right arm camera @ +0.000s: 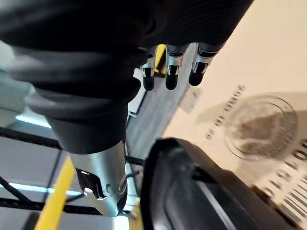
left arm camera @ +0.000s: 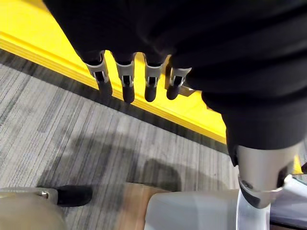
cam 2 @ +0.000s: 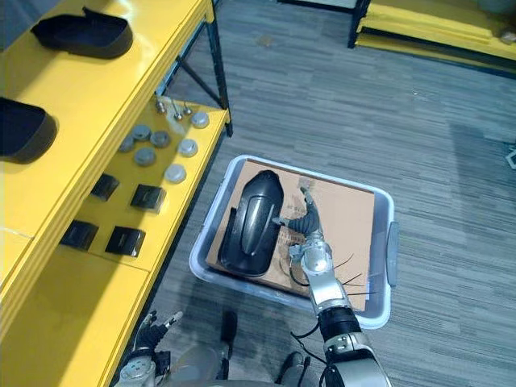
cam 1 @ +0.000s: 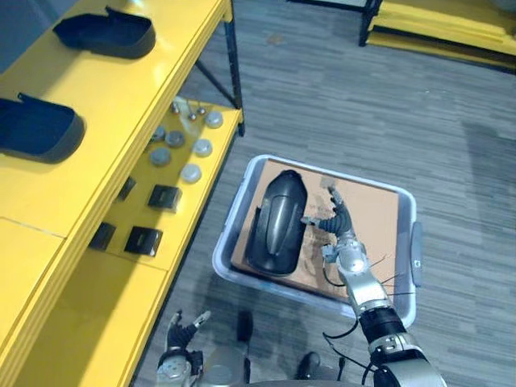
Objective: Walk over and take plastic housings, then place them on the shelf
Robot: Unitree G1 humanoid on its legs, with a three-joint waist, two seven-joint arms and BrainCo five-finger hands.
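A black plastic housing (cam 1: 276,224) lies in the left half of a grey bin (cam 1: 237,211) on the floor, on a cardboard liner (cam 1: 371,214). My right hand (cam 1: 343,235) hovers over the liner just right of that housing, open, with its thumb pointing toward it. In the right wrist view the straight fingers (right arm camera: 168,76) hang above the cardboard and the housing (right arm camera: 201,196) sits close below the thumb. Two more black housings (cam 1: 109,34) (cam 1: 36,129) rest on the yellow shelf top (cam 1: 129,93). My left hand (cam 1: 181,332) hangs low by the shelf, open.
The lower yellow shelf level (cam 1: 173,234) holds several round grey discs (cam 1: 192,172) and black square parts (cam 1: 164,197). The shelf leg (cam 1: 235,64) stands near the bin's far corner. Another yellow rack (cam 1: 443,24) stands at the far right across grey carpet.
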